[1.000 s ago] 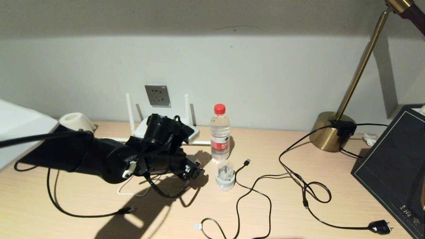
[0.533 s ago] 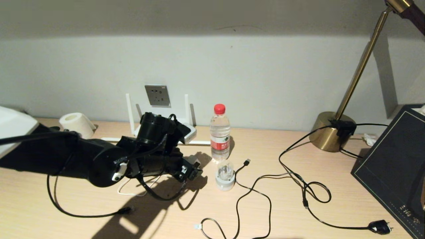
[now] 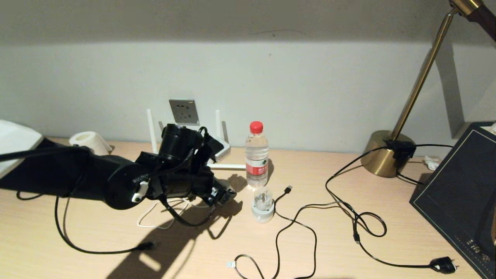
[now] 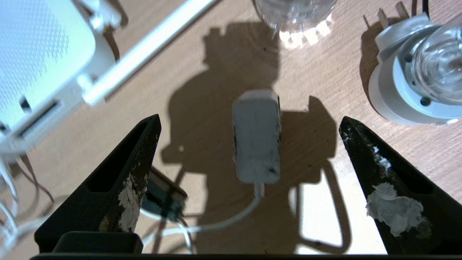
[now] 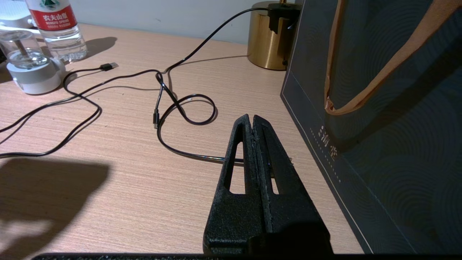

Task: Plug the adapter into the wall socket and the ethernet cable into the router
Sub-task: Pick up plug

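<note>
Adapter: the adapter (image 4: 257,137) lies loose on the surface (image 3: 329,248), cord trailing, between the spread fingers of the left end effector (image 4: 249,144), which is released and not touching it.
Wall socket: the wall socket (image 3: 183,111) is bare; nothing plugged in.
Ethernet cable: the ethernet cable (image 3: 277,240) lies slack near the front edge, well apart from the router (image 3: 221,149).
Progress: neither plug-in done; the adapter grasp looks like the step at hand.
Right end effector: the right end effector (image 5: 252,122) is clenched on nothing, parked beside a dark bag (image 5: 389,108).
Hidden: the left arm covers most of the router and the adapter in the head view; router ports unclear.
</note>
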Motion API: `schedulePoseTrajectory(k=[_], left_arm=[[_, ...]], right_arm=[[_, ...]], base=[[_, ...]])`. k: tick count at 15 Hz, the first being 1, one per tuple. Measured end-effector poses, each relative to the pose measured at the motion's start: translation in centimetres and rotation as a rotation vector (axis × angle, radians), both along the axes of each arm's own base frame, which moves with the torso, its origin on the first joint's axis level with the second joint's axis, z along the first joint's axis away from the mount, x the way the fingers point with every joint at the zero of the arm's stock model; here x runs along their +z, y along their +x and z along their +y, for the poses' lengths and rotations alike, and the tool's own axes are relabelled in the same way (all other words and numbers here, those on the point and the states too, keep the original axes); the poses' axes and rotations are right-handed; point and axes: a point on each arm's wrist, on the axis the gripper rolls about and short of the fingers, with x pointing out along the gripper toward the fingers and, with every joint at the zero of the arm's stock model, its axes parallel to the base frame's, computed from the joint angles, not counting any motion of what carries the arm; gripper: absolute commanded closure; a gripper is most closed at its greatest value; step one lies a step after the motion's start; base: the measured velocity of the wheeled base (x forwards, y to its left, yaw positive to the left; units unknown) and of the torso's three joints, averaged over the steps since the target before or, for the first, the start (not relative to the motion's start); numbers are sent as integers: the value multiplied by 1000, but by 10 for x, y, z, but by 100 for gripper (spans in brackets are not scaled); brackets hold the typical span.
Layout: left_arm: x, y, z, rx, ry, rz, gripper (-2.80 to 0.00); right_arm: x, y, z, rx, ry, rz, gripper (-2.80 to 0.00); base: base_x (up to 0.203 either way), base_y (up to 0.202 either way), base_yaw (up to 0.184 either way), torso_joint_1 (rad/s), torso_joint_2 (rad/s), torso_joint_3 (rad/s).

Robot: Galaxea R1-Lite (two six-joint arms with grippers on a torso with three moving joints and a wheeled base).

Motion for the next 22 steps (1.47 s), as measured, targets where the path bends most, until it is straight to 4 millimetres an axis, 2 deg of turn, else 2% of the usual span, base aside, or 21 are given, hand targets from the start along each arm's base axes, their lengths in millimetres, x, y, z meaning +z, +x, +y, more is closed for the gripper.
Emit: schedulePoseTrajectory(k=[4,9,22], left_arm=[[7,16,3,-42,65,14,-280],[11,29,-6,-31,108,66,-280],[-3,32,-12,-11,123,97,-280]], right_arm=[[0,0,0,0,0,0,0],[0,0,0,0,1,0,0],[0,0,0,0,0,0,0]], base=[[0,0,0,0,0,0],[0,0,0,0,0,0],[0,0,0,0,0,0]])
